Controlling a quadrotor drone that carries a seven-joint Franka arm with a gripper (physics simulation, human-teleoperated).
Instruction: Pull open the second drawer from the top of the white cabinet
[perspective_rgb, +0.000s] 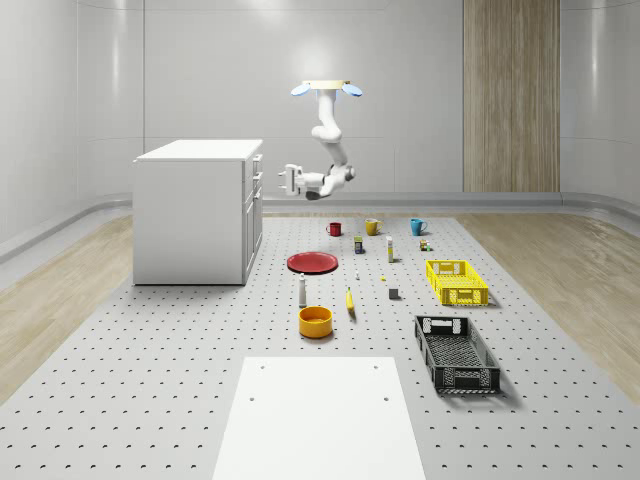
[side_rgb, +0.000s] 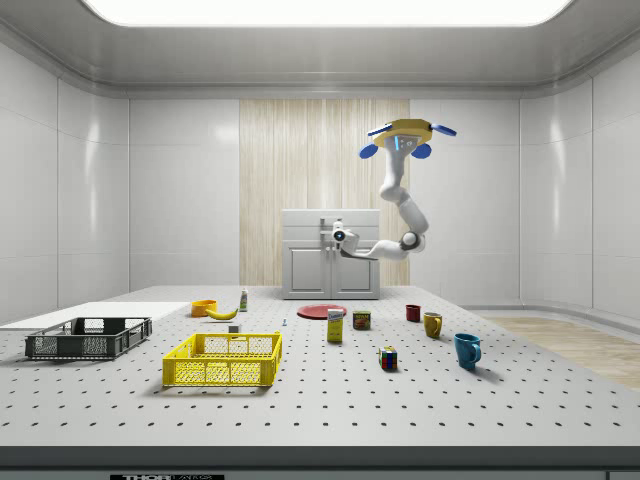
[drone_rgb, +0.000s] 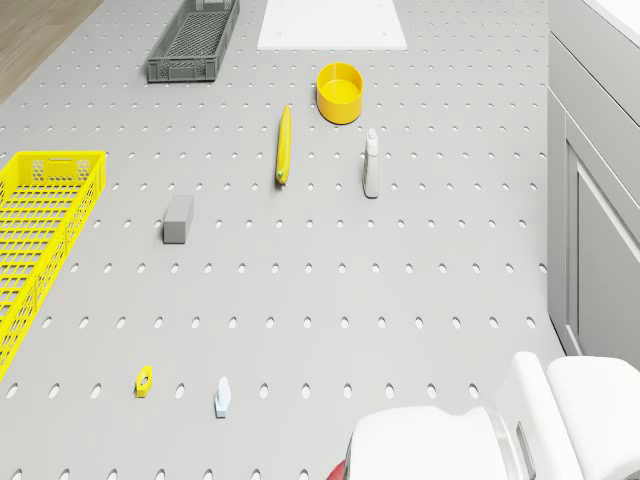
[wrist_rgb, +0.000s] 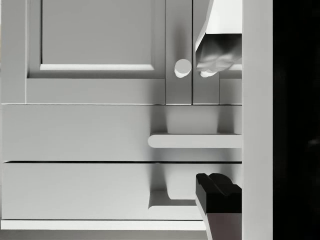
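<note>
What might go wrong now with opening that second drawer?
The gripper is open before the white cabinet, and two drawer handles sit close together, so it may catch the wrong one. The drone hovers beside the cabinet; pulling might drag it in.

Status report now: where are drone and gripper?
Drone hovers beside white cabinet. Gripper at drawer fronts, short of second drawer handle. Nothing between.

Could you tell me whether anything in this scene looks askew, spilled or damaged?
Nothing stands out. The white cabinet stands square with its drawers shut, the floor items sit tidily, and the drone hovers beside it with the gripper near the drawer fronts.
</note>
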